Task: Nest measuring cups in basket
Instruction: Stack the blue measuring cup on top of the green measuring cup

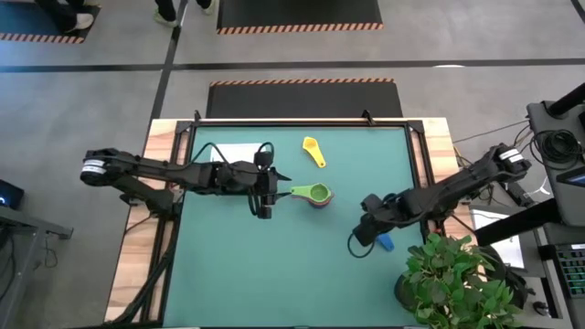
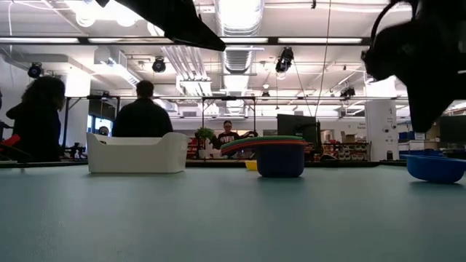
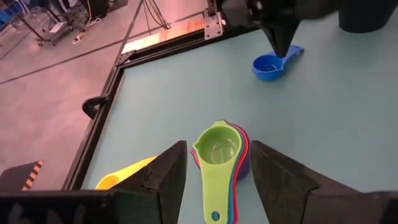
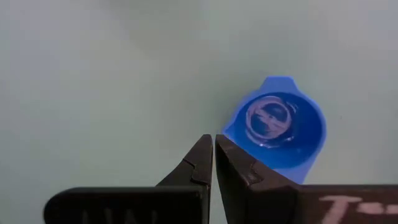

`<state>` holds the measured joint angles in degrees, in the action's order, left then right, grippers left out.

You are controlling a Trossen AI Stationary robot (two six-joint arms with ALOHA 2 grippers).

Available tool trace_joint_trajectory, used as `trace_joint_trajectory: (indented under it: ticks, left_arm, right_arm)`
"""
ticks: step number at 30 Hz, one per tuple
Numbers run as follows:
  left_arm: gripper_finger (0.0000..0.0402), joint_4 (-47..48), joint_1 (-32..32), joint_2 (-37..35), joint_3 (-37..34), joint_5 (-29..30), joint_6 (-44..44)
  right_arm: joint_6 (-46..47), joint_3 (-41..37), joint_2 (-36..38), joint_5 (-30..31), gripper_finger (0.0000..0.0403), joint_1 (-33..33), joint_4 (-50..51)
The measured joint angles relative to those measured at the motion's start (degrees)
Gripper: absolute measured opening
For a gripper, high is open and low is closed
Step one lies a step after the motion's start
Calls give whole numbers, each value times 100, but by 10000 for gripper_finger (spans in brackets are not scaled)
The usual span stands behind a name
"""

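Your left gripper [image 3: 214,171] hangs over the counter [image 1: 274,265] with its fingers [image 3: 165,174] wide apart and nothing in them. The small green plastic scoop [image 3: 217,149] sits between them, on top of a stack of other plastic scoops [image 1: 320,199], red and purple and blue at the edges. It looks like you line up there so you can grab the stack by its handles.

Your right gripper [image 4: 213,163] has its fingers [image 4: 198,165] pressed together, holding nothing. The little blue plastic scoop [image 4: 277,127] lies just beside them, open side up.

The flat yellow plastic scoop [image 1: 313,151] lies alone, farther back on the counter.

The high view shows all the scoops but hides most of the white square plastic basket [image 2: 137,153] behind your left arm. Only the low view shows the basket well, standing apart from the stack. No scoop seems to be in it yet. The right wrist view shows how close the blue scoop is to those shut fingers.
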<state>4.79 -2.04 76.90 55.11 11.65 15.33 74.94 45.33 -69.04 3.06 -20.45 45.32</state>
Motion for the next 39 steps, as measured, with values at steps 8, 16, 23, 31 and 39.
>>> trace_joint_trajectory:
  ticks: [8, 16, 23, 31, 39]
  left_arm:
    - [158, -39, 0, 2, 0, 0, 48]
    - [158, -33, 0, 4, 0, -1, 48]
    - [158, -17, 0, 4, 0, -1, 46]
    - [158, -2, 0, 4, -2, 1, 46]
    - [158, -7, 0, 4, -4, -1, 44]
  right_arm:
    - [-186, 493, -854, 79, 9, 9, 568]
    - [-189, 894, -1226, 156, 57, 24, 784]
    - [-148, 895, -1472, 212, 142, 74, 997]
    - [-160, 891, -1713, 314, 167, 98, 940]
    - [-279, 880, -1933, 303, 107, 138, 921]
